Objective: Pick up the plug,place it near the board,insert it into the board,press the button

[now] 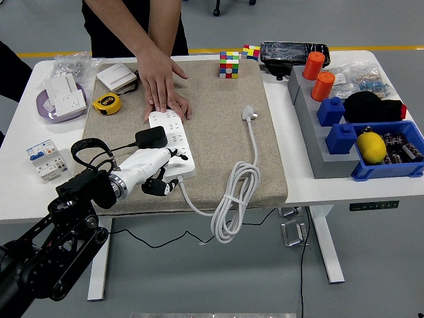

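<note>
A white power strip [171,132] lies on the beige mat [218,139], with a black adapter plug [151,138] seated in it. A person's hand [162,86] presses down on the strip's far end. My left hand [162,171], white with black fingertips, rests over the strip's near end with its fingers curled and holding nothing. A white plug [248,114] lies loose on the mat to the right, and its cable runs down to a coil [233,195] hanging over the table's near edge. The right arm is out of view.
A Rubik's cube [229,64] stands at the mat's far edge. A yellow tape measure [106,103], a purple bowl with a socket [63,99] and a circuit breaker [45,159] lie at the left. A grey rack with orange cups [318,83] and a blue bin with a lemon [371,147] stand at the right.
</note>
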